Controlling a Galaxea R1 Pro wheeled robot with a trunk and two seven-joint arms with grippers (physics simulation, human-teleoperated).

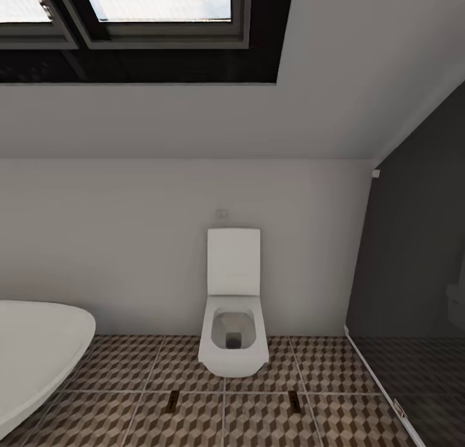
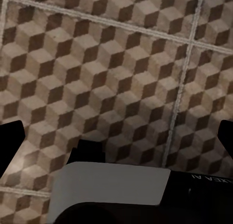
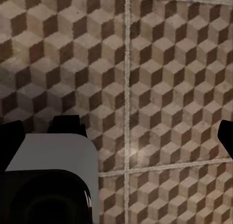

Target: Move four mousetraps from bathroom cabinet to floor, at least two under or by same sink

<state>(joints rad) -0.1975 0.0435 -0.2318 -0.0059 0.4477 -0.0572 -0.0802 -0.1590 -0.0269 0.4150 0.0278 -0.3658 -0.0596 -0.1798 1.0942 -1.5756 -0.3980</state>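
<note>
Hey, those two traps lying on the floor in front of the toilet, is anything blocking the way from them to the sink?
Cannot tell: the sink is not in view. Two mousetraps lie flat on the floor, one each side in front of the toilet, the bathtub to their left. Open tiles surround them.

The place was a home bathroom, rendered in a simulator. A white wall-hung toilet (image 1: 233, 318) with its lid raised stood against a plain pale wall (image 1: 129, 240), and the rounded rim of a white bathtub (image 1: 39, 350) showed at the left. The floor (image 1: 323, 369) was laid in large square tiles with a brown, beige and white cube pattern and pale grout lines; the same tiling showed in both wrist views. A sloped ceiling (image 1: 258, 124) held a dark-framed skylight (image 1: 148, 14). At the right stood a dark glass panel (image 1: 413, 272), like a shower screen.
</note>
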